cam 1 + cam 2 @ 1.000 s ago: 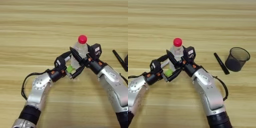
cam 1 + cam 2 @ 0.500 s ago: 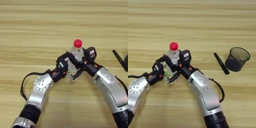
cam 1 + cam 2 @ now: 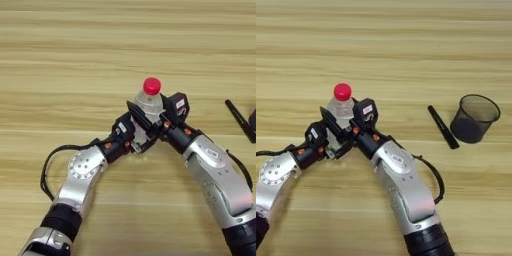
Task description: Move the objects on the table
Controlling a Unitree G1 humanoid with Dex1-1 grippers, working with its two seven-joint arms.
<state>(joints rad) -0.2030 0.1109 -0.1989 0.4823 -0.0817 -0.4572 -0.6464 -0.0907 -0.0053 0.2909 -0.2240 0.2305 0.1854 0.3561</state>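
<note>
Right gripper has shifted left with the bottle [image 3: 340, 107], toward the left gripper, since the earlier frames; the green block seen between them before is now hidden. Right gripper [image 3: 145, 125] grasps the bottle, upright, red cap up, mid-table. Left gripper [image 3: 135, 140] sits just beside its base, can't tell its finger state. Cup [image 3: 474, 118] near the right edge, looks empty, pen [image 3: 443, 126] just left of it

No text, brand, number or sign can be read anywhere in either view. The right gripper [image 3: 338, 131] carries a small white label [image 3: 367, 108] on its black housing, but its marks are too small to make out. The clear bottle [image 3: 148, 102] shows no legible print.
</note>
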